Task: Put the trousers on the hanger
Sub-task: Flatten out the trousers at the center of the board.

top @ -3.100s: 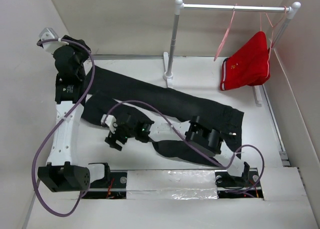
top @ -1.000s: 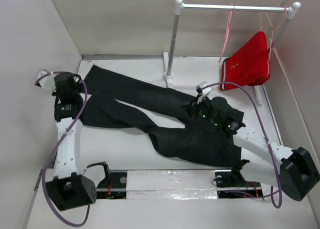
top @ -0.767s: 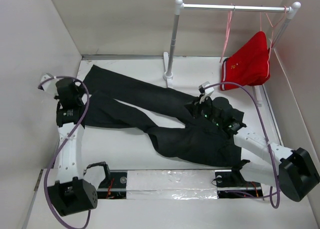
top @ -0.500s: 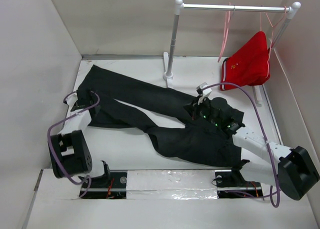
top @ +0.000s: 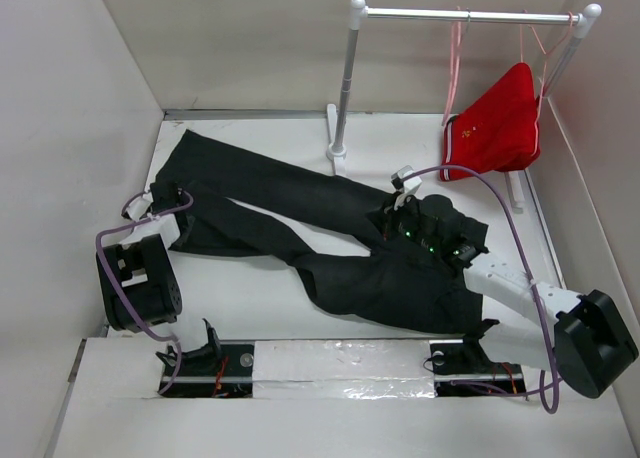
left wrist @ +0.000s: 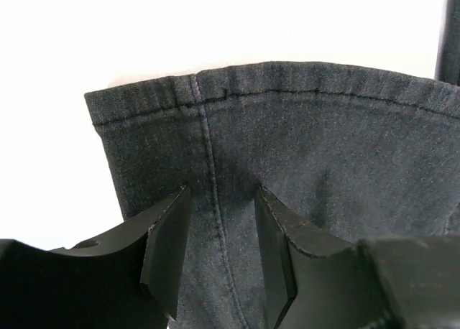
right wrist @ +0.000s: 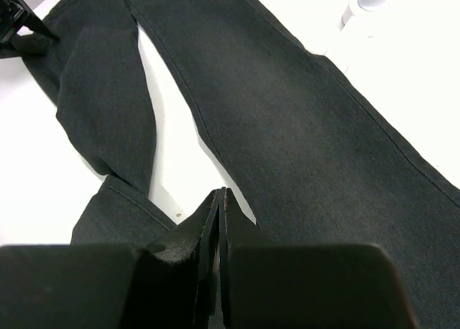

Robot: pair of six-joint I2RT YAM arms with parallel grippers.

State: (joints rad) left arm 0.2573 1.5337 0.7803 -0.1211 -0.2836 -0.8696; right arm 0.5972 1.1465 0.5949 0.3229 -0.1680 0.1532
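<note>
Nearest us, the trousers (top: 300, 193) lie flat on the table (top: 250, 298), waist to the right, legs running left. Our left gripper (left wrist: 223, 192) hovers with fingers apart over one leg's hem; we should close just inside the stitching, straddling the side seam, for a firm bite. Our right gripper (right wrist: 220, 192) sits pressed together by the crotch; whether it pinches denim we cannot tell. Beyond, the hanger (top: 456, 63) hangs on the rail (top: 420, 14) beside the red shorts (top: 495, 128).

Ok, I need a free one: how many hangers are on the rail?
2. An empty pale-pink hanger hangs on the rail just left of the red shorts; a second pink hanger, at the rail's right end, carries those shorts. None looks hidden.
</note>
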